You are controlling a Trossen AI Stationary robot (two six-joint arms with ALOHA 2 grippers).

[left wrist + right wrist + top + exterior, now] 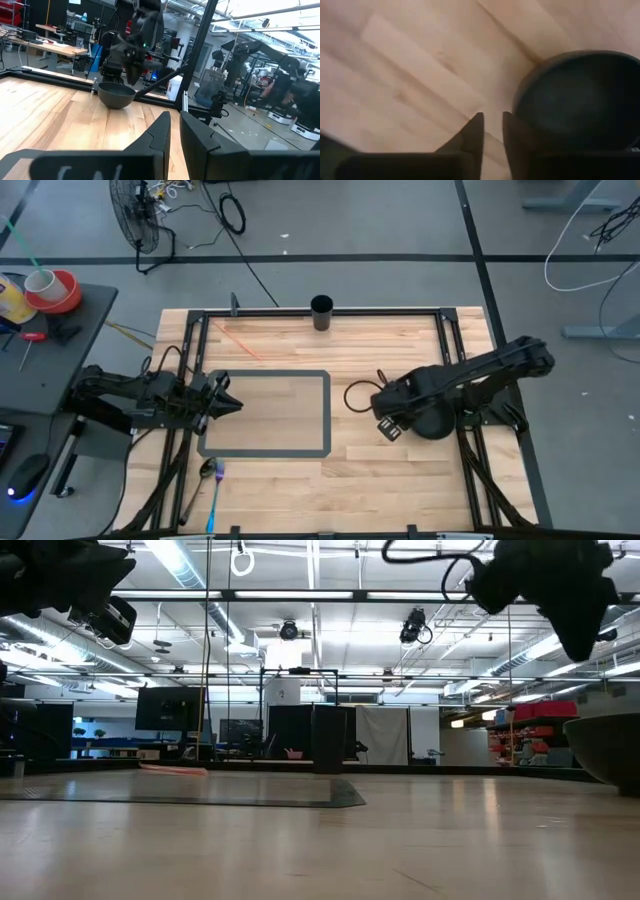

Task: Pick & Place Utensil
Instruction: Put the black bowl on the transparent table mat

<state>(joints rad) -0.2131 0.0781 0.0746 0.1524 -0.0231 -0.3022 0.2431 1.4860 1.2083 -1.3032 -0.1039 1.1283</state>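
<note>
A spoon (212,483) with a metal bowl and a dark handle lies flat on the wooden table near its front left corner. No gripper touches it. My left gripper (228,402) is shut and empty, held above the left edge of the grey-bordered mat (326,415); it also shows in the left wrist view (174,131). My right gripper (388,426) is part open and empty above the table, just left of a dark bowl (434,421). The bowl also shows in the right wrist view (580,100), beside the gripper (492,127).
A black cup (321,312) stands at the table's far edge. The dark bowl (116,95) sits on the table at the right, under the right arm. A black frame (452,340) runs along the table's sides. A side table (50,310) with clutter stands off the left.
</note>
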